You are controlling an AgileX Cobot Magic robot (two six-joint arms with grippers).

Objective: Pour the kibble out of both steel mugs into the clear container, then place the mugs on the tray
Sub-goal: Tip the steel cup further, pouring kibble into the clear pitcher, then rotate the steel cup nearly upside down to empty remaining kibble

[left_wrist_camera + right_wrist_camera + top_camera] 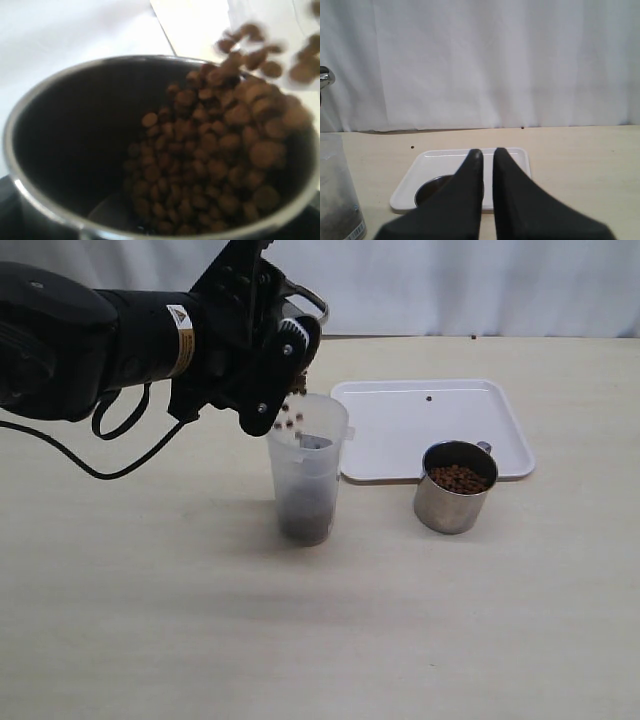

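Observation:
My left gripper (pixel 283 365) is shut on one steel mug (pixel 45 130) and holds it tipped over the clear container (pixel 307 465). Kibble (pixel 220 150) slides to the mug's rim, and pellets (pixel 290 420) fall into the container, whose bottom holds a dark layer (pixel 306 522). The gripper hides most of this mug in the exterior view; only its loop handle (pixel 312 300) shows. The second steel mug (pixel 456 487) stands upright, full of kibble (pixel 460 479), in front of the white tray (pixel 400 430). My right gripper (pixel 487 155) is shut and empty, out of the exterior view, facing the tray (pixel 432 162).
One stray pellet (pixel 429 398) lies on the tray and another (pixel 473 337) on the table near the white backdrop. A black cable (pixel 60 455) trails from the left arm over the table. The container (pixel 337 200) shows at the edge of the right wrist view.

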